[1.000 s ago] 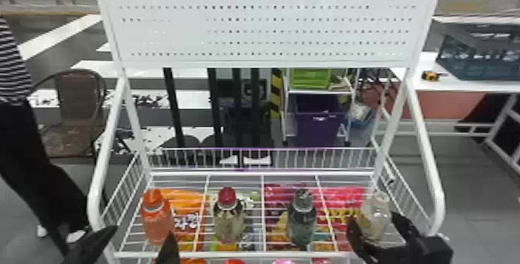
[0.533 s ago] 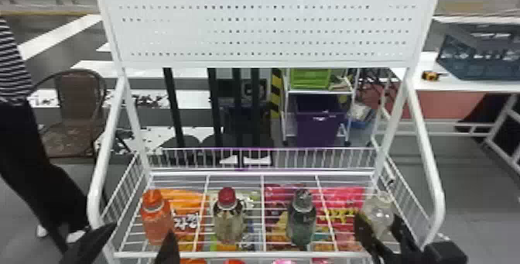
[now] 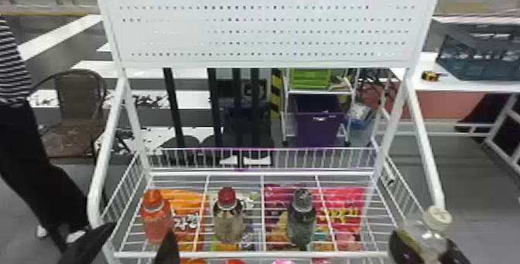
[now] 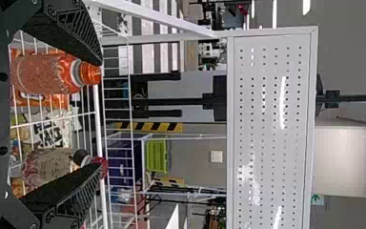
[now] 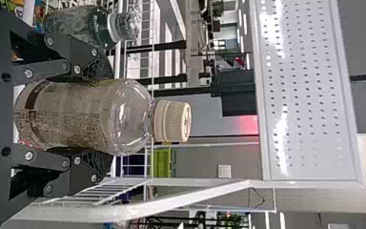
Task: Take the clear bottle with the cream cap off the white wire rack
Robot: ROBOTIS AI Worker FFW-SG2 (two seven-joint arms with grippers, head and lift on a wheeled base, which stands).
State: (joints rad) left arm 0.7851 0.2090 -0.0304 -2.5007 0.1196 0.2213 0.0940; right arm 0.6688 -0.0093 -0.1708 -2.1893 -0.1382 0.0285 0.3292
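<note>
In the head view my right gripper (image 3: 423,246) is at the lower right with the clear bottle (image 3: 429,230) between its fingers, in front of the right end of the white wire rack (image 3: 247,254). The right wrist view shows the right gripper (image 5: 93,114) shut on the body of the clear bottle (image 5: 128,117), its cream cap (image 5: 171,120) beyond the fingertips. My left gripper (image 3: 141,232) stands open at the rack's front left, near the orange bottle (image 3: 156,220). In the left wrist view the left gripper (image 4: 100,112) has its fingers wide apart, with nothing held.
A red-capped bottle (image 3: 228,222) and a dark green bottle (image 3: 301,220) stand on the rack's shelf, with colourful snack bags beneath. A perforated white panel (image 3: 267,23) rises behind, and the rack's side rail (image 3: 425,147) runs close to the held bottle.
The right gripper has closed around the clear bottle and brought it up and toward the robot, off its place at the shelf's right end. The left gripper has stayed about where it was.
</note>
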